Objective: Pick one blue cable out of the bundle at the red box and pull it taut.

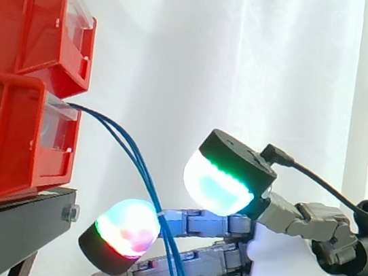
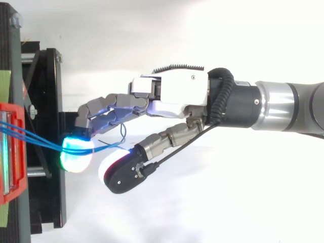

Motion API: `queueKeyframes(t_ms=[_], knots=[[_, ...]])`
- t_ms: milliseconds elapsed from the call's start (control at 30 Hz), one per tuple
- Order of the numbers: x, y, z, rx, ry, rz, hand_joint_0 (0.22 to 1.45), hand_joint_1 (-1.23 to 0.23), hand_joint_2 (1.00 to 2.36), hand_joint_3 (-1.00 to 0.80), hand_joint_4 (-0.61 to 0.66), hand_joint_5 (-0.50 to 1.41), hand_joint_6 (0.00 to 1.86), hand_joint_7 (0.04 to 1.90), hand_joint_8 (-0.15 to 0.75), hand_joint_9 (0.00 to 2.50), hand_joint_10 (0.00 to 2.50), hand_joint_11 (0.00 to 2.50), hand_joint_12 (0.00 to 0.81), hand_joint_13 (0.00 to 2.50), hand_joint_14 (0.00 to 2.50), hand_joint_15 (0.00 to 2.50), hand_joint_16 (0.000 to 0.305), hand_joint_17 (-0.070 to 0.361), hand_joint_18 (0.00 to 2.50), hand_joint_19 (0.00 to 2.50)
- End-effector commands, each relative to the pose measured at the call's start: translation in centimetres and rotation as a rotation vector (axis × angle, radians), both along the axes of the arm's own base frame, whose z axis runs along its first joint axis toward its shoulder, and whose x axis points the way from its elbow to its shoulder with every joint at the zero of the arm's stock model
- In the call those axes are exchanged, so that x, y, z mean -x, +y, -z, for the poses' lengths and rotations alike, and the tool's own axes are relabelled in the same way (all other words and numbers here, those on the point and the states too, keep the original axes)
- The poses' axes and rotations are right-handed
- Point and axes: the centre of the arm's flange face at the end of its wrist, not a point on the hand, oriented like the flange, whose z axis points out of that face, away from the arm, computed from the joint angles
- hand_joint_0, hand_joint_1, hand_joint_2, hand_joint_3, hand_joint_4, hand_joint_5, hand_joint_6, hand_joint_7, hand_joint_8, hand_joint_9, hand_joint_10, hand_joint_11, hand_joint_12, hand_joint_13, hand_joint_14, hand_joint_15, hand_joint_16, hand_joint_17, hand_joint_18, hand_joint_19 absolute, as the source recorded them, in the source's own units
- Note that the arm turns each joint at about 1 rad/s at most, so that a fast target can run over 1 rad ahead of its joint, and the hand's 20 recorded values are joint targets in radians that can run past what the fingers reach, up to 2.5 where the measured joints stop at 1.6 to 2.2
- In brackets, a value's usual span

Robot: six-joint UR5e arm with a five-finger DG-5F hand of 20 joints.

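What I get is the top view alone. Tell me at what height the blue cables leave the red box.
Observer: Two red bins are stacked there. The blue cables come out of the lower red bin, at the top of its front.
Operator: Report their run to the hand.
Observer: They are slack. They sag in a downward curve and drop past the fingers of the hand to the lower edge of the side view.
Operator: Give me the thumb's height.
Observer: The thumb's pad sits higher than the fingertip pad, with a gap between them.
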Motion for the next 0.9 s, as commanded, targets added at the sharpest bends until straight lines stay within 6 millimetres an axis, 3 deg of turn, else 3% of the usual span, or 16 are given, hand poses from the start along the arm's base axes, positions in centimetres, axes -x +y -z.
queueKeyframes(t_ms=[0,200,400,867], knots=[[0.0,-0.1,0.0,0.002,0.000,0.001,0.61,-0.66,1.01,-0.39,0.29,-0.12,0.50,1.12,0.325,0.56,0.00,0.14,0.361,0.44,0.01,0.17,0.052,0.117,0.40,0.29],[0.0,-0.1,0.0,0.005,0.000,0.002,0.62,-0.67,1.01,-0.38,0.26,-0.11,0.50,1.19,0.325,0.56,0.00,0.15,0.361,0.44,0.01,0.17,0.052,0.117,0.40,0.29],[0.0,-0.5,0.0,0.004,0.000,0.006,0.60,-0.65,1.00,-0.42,0.37,-0.11,0.50,1.04,0.322,0.57,0.00,0.11,0.361,0.44,0.01,0.17,0.052,0.118,0.40,0.30],[0.6,-2.7,0.4,0.063,0.024,0.040,0.59,-0.64,1.01,-0.43,0.35,-0.11,0.50,1.03,0.328,0.57,0.00,0.13,0.364,0.44,0.01,0.18,0.053,0.118,0.39,0.30]])
